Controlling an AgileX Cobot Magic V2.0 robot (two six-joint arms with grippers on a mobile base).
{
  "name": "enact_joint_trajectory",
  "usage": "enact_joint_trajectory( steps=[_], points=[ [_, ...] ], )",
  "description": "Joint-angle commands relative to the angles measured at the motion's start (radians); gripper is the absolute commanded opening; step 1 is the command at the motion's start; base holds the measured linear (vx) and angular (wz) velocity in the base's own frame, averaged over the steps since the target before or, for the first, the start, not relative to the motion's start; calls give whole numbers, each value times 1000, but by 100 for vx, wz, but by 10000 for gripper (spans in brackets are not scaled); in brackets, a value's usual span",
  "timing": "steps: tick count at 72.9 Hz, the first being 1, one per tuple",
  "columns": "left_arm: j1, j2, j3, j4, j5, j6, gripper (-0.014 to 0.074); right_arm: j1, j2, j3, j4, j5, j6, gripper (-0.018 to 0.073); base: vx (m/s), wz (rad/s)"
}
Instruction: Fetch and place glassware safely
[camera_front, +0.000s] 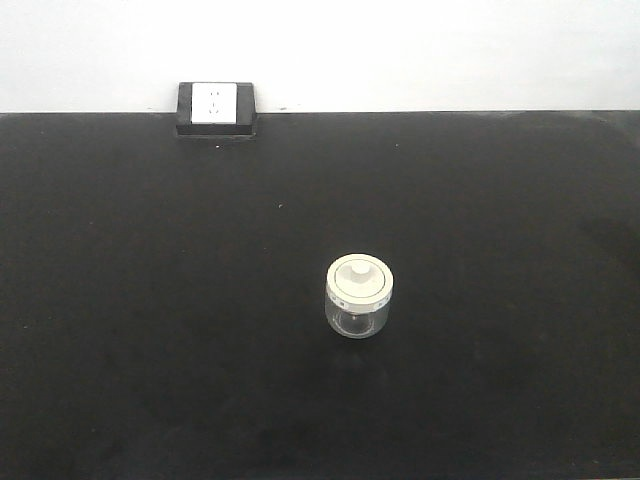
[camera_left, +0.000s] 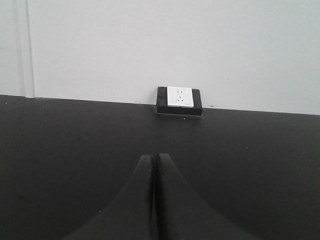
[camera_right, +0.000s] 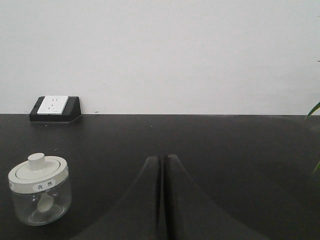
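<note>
The glassware (camera_front: 358, 297) is a small squat clear jar with a cream-white lid and a central knob, standing upright near the middle of the black table (camera_front: 150, 300). In the right wrist view the jar (camera_right: 39, 195) sits low at the left, well to the left of my right gripper (camera_right: 163, 158), which is shut and empty. My left gripper (camera_left: 153, 157) is also shut with nothing between its fingers, and the jar is out of its view. Neither gripper shows in the front view.
A black block with a white socket face (camera_front: 215, 108) sits at the table's far edge against the white wall, left of centre; the socket block (camera_left: 179, 100) also shows ahead of the left gripper. A green leaf tip (camera_right: 314, 109) pokes in at the far right.
</note>
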Motion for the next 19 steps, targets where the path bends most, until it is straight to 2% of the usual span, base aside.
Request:
enact_joint_trajectory(
  steps=[1,19],
  points=[
    [-1,-10,31,-3,-71,-2,-7,-6,-9,19,-8,-71,-8,-8,0,0],
    [-1,-10,31,-3,-71,-2,-7,-6,-9,19,-8,-71,-8,-8,0,0]
  ],
)
